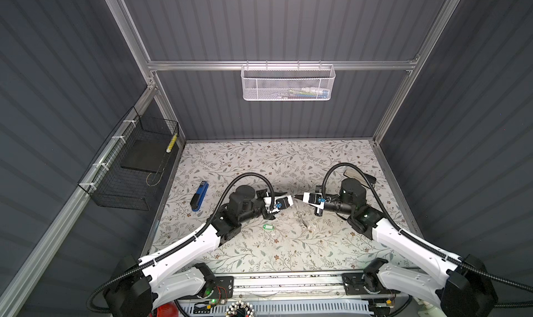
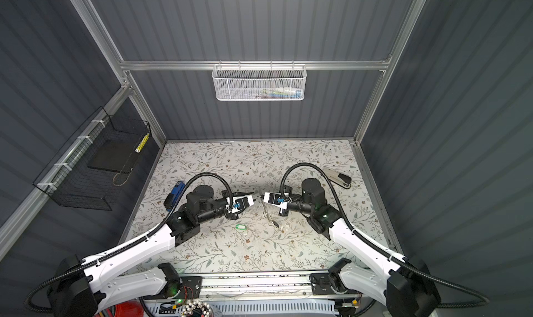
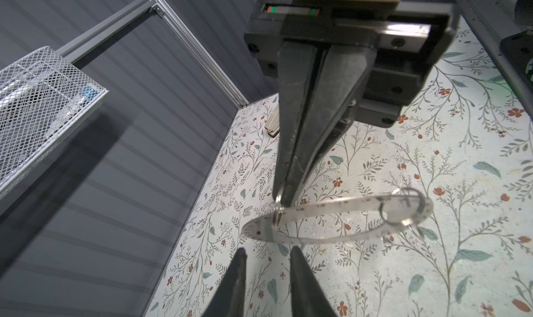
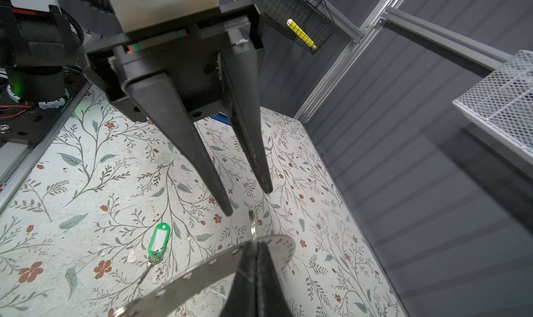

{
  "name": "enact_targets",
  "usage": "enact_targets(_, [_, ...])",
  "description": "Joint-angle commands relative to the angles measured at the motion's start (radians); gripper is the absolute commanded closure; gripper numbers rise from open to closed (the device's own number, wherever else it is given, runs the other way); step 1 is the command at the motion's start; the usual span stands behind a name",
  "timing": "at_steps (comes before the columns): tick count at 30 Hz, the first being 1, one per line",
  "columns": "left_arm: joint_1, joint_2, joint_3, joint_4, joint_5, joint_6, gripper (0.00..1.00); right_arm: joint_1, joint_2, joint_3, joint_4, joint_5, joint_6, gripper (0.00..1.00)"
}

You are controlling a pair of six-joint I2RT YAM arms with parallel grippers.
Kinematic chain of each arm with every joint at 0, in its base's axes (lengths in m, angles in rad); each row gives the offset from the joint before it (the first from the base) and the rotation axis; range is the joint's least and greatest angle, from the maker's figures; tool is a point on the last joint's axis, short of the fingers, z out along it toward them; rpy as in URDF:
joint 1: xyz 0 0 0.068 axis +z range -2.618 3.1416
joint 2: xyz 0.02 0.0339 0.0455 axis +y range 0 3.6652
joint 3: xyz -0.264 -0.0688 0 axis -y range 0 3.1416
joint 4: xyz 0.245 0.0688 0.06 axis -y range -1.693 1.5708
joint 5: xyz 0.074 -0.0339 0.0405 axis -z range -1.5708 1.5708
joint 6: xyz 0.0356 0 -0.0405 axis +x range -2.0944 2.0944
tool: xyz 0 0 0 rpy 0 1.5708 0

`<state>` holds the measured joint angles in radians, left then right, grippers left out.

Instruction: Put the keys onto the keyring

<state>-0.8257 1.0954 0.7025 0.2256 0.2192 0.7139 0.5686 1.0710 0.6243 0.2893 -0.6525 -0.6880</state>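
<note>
Your right gripper (image 4: 256, 243) is pinching the ring (image 4: 202, 275). Your left gripper (image 4: 248, 200) is hovering near, jaws apart, empty. Bumping the ring could be knocking it loose.

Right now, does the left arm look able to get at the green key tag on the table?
Probably yes. The left gripper is open and empty, and the green key tag lies uncovered on the table nearby. The right gripper, shut on the ring, is not in between.
</note>
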Motion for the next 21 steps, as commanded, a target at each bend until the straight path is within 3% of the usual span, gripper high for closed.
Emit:
enact_targets(1, [-0.013, 0.013, 0.034, 0.029, 0.006, -0.023, 0.72, 0.001, 0.001, -0.003, 0.014, -0.028, 0.008, 1.00])
enact_targets(5, [-0.016, 0.014, 0.034, 0.024, 0.068, -0.014, 0.73, 0.002, 0.006, -0.002, 0.010, -0.020, 0.004, 1.00])
enact_targets(21, [-0.017, 0.030, 0.057, 0.035, 0.091, -0.034, 0.79, 0.005, 0.010, 0.009, -0.017, -0.027, -0.011, 1.00])
